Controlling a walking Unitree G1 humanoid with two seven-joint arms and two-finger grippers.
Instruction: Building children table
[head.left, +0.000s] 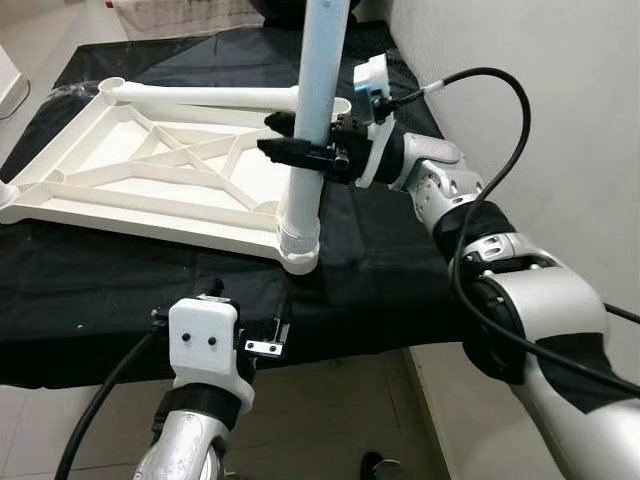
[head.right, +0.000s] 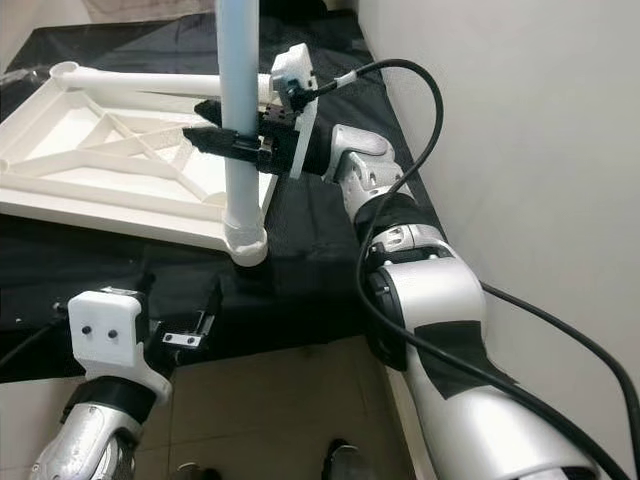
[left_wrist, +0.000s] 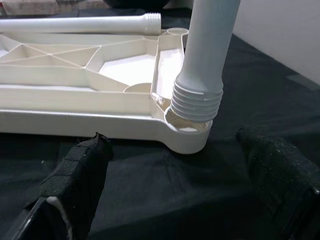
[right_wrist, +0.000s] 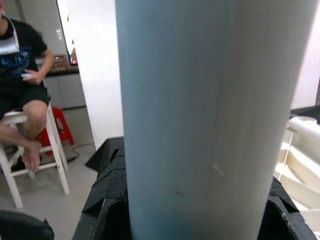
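Gripping upright leg (head.left: 318, 90): right gripper (head.left: 300, 140)

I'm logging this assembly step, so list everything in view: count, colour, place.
Tabletop frame: one, white, ribbed underside up, lying on the black cloth.
Upright leg: one, white, threaded end resting at the frame's near corner socket, threads visible above it.
Loose leg: one, white, lying across the frame's far edge.
Black cloth: one, covering the work surface.
Stool: one, white, in the background, with a person seated on it.
Right gripper: black fingers closed around the upright leg.
Left gripper: black fingers open, low at the cloth's near edge, facing the corner socket.
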